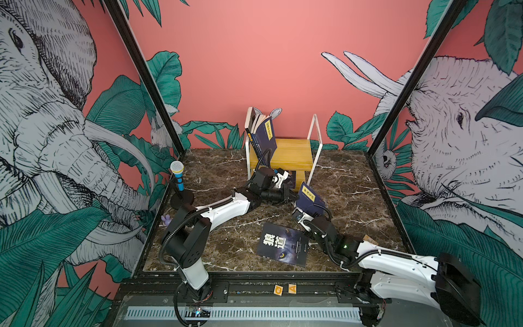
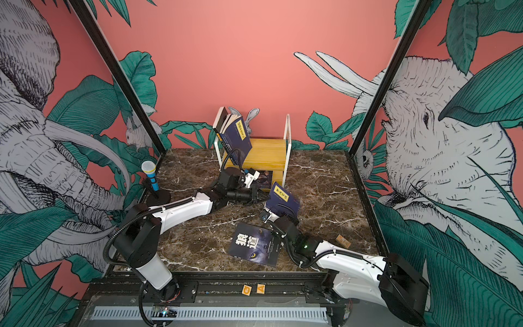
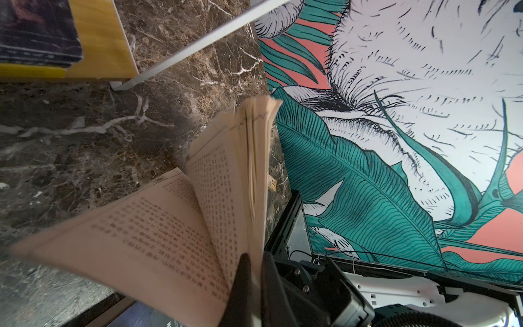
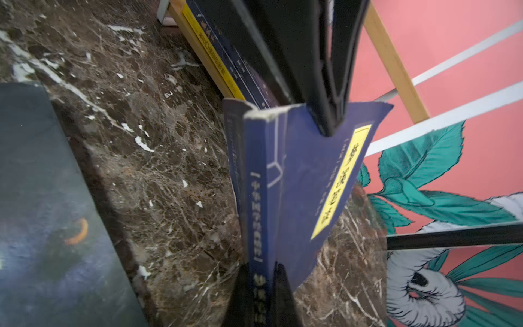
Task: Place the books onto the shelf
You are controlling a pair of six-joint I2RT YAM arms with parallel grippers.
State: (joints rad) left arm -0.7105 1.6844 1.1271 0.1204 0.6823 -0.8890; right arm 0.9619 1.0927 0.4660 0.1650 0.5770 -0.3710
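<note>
Table (image 1: 215,181): polished marble-look stone, dark brown veined with white; a soft sheen is seen in both top views.
Shelf (image 1: 291,153), at 12 o'clock on the table: boards of smooth, light yellowish wood, finely grained.
Frame (image 3: 198,43): thin metal, painted white, smooth and satin.
Navy book (image 4: 305,181), near the table's middle: coated paper cover, dully shining; the spine's top edge is worn to white.
Pages (image 3: 175,226): uncoated matt paper, yellowed, printed in black.
Black book (image 1: 283,247), at 6 o'clock: paper cover, slightly glossy.
Microphone (image 1: 177,178), at 9 o'clock: blue plastic handle, pale mesh head.
Walls (image 1: 254,56): matt printed panels.
</note>
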